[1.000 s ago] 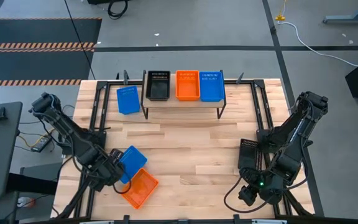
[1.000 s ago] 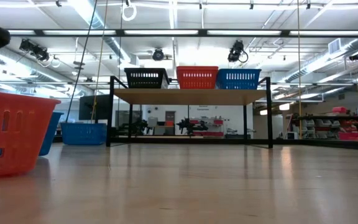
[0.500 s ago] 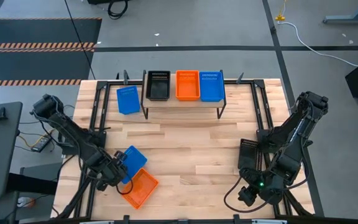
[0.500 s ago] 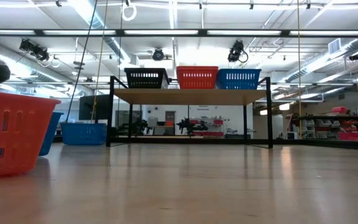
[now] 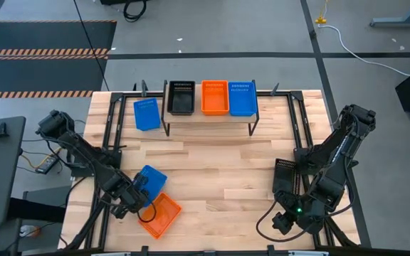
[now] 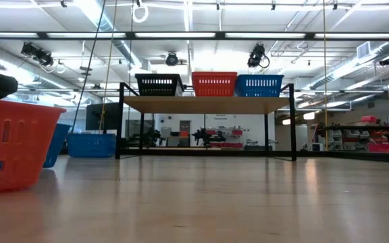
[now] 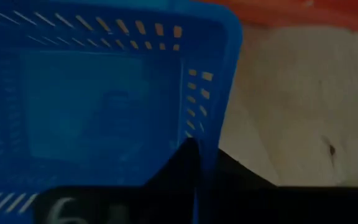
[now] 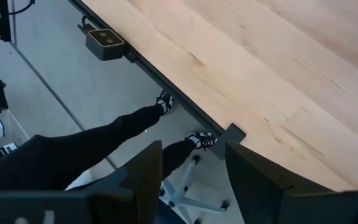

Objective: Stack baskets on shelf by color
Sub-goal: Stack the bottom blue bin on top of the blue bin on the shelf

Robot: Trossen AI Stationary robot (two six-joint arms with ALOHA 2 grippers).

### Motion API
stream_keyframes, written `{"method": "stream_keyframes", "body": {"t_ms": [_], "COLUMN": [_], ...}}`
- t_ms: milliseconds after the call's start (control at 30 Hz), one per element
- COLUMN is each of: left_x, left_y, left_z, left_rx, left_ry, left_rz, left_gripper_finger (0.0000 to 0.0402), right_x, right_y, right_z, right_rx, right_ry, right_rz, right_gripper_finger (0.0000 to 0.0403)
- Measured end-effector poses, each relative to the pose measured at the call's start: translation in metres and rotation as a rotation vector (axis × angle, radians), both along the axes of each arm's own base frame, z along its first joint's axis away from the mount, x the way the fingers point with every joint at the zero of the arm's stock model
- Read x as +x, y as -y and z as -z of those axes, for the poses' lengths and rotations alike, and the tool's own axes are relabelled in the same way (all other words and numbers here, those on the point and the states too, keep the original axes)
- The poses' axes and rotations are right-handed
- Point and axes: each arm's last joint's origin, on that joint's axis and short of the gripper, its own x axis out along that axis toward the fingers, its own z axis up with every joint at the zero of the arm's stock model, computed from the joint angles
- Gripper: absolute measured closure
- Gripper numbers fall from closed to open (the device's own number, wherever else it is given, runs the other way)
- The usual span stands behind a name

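On the shelf (image 5: 208,117) stand a black basket (image 5: 180,97), an orange one (image 5: 215,97) and a blue one (image 5: 241,98). Another blue basket (image 5: 146,114) lies on the table left of the shelf. At the near left, a blue basket (image 5: 151,181) sits beside an orange basket (image 5: 160,215), and my left gripper (image 5: 135,199) is shut on it. A black basket (image 5: 285,174) lies at the right, next to my right arm. My right gripper (image 8: 194,171) hangs open over the table's near edge, with nothing between its fingers. My left gripper grips the blue basket's mesh wall (image 7: 209,143) close to a corner, at its near-left end. One finger (image 7: 185,163) is inside the basket and the other is outside. The fingers come from above, nearly straight down. The basket's bottom appears to rest on the table.
The orange basket (image 6: 12,142) stands right against the held one on its near side. The middle of the table (image 5: 219,171) is bare wood. A person's legs (image 8: 104,137) show on the floor beyond the near edge.
My left gripper has come down at the near-left end of the blue basket and shut on its wall. The basket has stayed about where it was. My right arm has kept still.
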Motion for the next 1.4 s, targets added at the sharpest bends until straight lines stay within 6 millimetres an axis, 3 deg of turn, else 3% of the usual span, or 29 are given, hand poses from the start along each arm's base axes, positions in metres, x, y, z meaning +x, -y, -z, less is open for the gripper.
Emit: {"method": "stream_keyframes", "body": {"t_ms": [300, 500, 767, 1000, 1233, 1400], "left_x": [0.03, 0.057, 0.089, 0.121, 0.161, 0.168], "left_y": [-0.008, -0.026, -0.065, -0.094, -0.096, -0.086], "left_z": [-0.047, -0.101, -0.182, -0.231, -0.255, -0.242], "left_rx": [0.033, 0.078, 0.119, 0.13, 0.113, 0.128], "left_ry": [0.053, 0.17, 0.445, 0.637, 0.688, 0.527], "left_rz": [0.044, 0.007, -0.129, -0.246, -0.258, -0.094], "left_gripper_finger": [0.0396, 0.0396, 0.0396, 0.0396, 0.0395, 0.0395], "right_x": [0.0, 0.0, 0.003, 0.009, 0.026, 0.037], "right_y": [0.003, 0.006, 0.01, 0.015, 0.031, 0.06], "right_z": [0.001, 0.002, 0.003, 0.003, -0.01, -0.057], "right_rx": [-0.049, -0.099, -0.157, -0.197, -0.215, -0.276], "right_ry": [0.023, 0.057, 0.087, 0.103, 0.189, 0.37], "right_rz": [0.029, 0.063, 0.067, 0.044, 0.018, -0.065], "right_gripper_finger": [0.0221, 0.0221, 0.0221, 0.0221, 0.0222, 0.0221]}}
